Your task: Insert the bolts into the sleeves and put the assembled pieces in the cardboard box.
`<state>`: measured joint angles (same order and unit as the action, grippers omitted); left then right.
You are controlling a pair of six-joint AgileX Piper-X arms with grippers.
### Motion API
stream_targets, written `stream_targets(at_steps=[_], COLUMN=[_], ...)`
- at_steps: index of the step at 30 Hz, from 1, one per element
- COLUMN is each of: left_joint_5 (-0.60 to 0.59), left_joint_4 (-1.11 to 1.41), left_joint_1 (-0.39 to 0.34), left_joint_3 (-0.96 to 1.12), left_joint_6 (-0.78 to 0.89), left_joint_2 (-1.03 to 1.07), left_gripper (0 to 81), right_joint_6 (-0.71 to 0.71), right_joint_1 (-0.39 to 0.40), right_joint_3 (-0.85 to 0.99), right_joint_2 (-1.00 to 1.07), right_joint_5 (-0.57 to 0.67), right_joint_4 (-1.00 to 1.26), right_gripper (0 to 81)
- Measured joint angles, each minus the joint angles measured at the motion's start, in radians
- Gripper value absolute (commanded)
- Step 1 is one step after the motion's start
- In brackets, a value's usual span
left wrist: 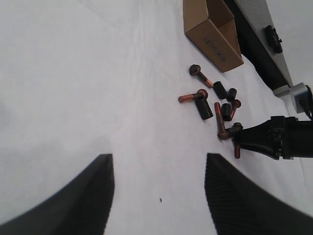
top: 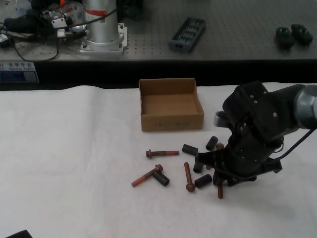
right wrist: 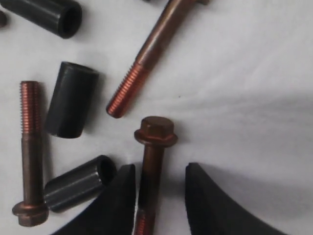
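With right gripper (right wrist: 159,169) spread open astride bolt (right wrist: 153,147) but off-centre, liable on clenching to roll it aside or knock adjacent sleeve (right wrist: 80,183).

Light was bright and even on the white cloth (top: 74,148). At twelve o'clock the back bench (top: 237,44) looked darker. Bolts (top: 162,153) had small soft shadows.

The right gripper (right wrist: 160,171) hangs low with fingers (right wrist: 117,205) parted, the left gripper (left wrist: 159,156) higher, fingers (left wrist: 93,196) spread wide.
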<state>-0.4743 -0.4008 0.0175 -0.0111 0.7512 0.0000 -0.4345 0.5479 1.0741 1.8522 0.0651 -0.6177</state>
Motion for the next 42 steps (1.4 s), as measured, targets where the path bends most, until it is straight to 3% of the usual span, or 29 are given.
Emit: stream_targets(at_steps=[11,22,32,42], left_joint_5=[0.033,0.037,-0.018,-0.066], left_joint_4=[-0.020,-0.020,-0.001,0.175], left_joint_1=[0.000,0.000,0.000,-0.015], left_joint_3=[0.000,0.000,0.000,0.000], left_joint_6=[0.000,0.000,0.000,-0.028], left_joint_2=[0.000,0.000,0.000,0.000], left_gripper=[40.7,40.7,40.7,34.7], right_joint_6=[-0.022,-0.036,0.116,0.214], right_joint_1=[0.000,0.000,0.000,0.000], right_joint_3=[0.000,0.013,0.030,-0.075], right_joint_2=[0.008,0.023,-0.014,-0.281], right_joint_5=[-0.002,-0.002,0.087,0.087], right_joint_4=[0.016,0.038,0.010,-0.124], right_gripper=[26.5,1.1,2.8,2.8])
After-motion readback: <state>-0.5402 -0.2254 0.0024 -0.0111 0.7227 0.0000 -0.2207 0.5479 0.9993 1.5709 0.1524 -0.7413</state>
